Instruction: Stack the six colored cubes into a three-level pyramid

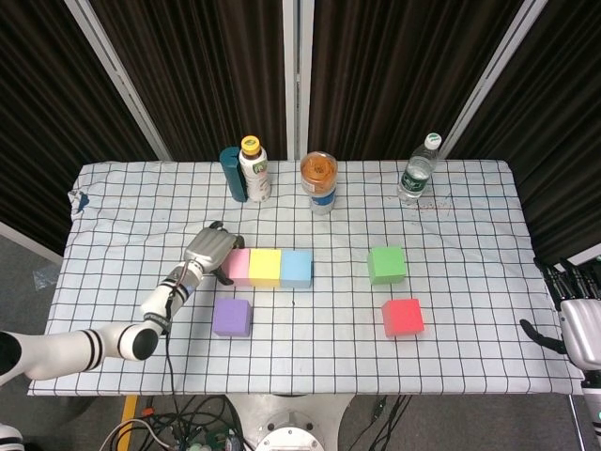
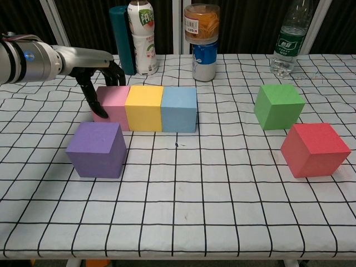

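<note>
Fingers of left hand (image 2: 97,75) spread, pressing pink cube (image 2: 113,106); right hand (image 1: 575,315) open, idle.

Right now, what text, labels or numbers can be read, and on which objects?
None legible.
White drink bottle: label characters too blurred to read.
Water bottle: green label blurred.
Orange jar: barcode sticker, digits too small.
Cubes: no markings.

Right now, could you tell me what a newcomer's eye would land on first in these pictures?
Probably the bright row of pink cube, yellow cube and blue cube side by side at the table's middle, with the left hand against the pink end. Next, the loose purple cube in front, and the green cube and red cube off to the right.
</note>
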Tool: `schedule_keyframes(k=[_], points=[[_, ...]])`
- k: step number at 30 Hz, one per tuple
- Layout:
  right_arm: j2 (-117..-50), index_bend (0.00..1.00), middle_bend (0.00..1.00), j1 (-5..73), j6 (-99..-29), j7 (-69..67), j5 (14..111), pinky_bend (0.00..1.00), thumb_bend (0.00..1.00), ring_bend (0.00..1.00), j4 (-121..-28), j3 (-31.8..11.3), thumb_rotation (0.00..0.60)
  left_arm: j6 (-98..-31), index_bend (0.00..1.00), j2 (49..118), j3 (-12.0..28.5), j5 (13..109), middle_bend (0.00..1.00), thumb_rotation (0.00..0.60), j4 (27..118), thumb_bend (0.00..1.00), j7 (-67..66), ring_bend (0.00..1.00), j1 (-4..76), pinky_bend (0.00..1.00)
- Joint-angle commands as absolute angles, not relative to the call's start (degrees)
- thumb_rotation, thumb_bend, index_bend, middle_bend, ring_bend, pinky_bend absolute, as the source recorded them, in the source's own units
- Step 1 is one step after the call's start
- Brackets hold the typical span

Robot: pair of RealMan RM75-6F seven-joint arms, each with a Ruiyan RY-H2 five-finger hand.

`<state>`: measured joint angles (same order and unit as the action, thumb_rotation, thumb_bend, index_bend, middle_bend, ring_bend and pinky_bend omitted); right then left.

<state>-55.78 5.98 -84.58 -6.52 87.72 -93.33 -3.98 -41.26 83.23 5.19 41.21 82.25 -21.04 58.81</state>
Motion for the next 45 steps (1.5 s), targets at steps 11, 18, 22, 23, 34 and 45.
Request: schedule_keyframes(k=[11,18,22,23,34,45], points=[[-55.8,0.00,0.16,5.9,-84.7,-6.4,87.6,0.11,0.15,0.00,-93.5,-4.0,0.600,-40.7,0.41,83.5,5.2,41.2,0.43,0.600,82.2,0.01,-21.0,0.28,59.2,0.11],[-55.8,0.00,0.17,5.8,-84.6,-6.7,87.5,0.11,0.15,0.00,-93.3,-4.0,0.600,-40.3,0.35,83.3,4.9,40.2,0.41,0.600,82.4,0.01,-21.3,0.28,59.6,0.11],[-55.8,0.00,0.17,5.9,-84.6,-6.7,87.7,0.11,0.16,0.00,-93.2,-4.1,0.600,-40.1,0.30,83.1,4.7,39.5,0.38,0.600,82.7,0.01,-21.6,0.28,59.9,0.11],[-55.9,0.00,0.17,5.9,-84.6,-6.7,87.7,0.11,0.16,0.00,-93.1,-4.1,0.600,-40.1,0.28,83.1,4.7,39.5,0.37,0.600,82.8,0.01,-21.5,0.28,59.9,0.11],[-55.8,0.00,0.17,5.9,-84.7,-6.8,87.7,0.12,0.16,0.00,-93.3,-4.2,0.600,-40.3,0.17,81.8,4.4,39.4,0.25,0.600,84.7,0.01,-20.9,0.22,59.7,0.11],[-55.8,0.00,0.17,6.3,-84.7,-6.4,88.1,0.12,0.16,0.00,-93.8,-4.5,0.600,-46.9,0.16,73.1,4.7,46.8,0.23,0.600,94.7,0.01,-16.4,0.20,54.2,0.10]])
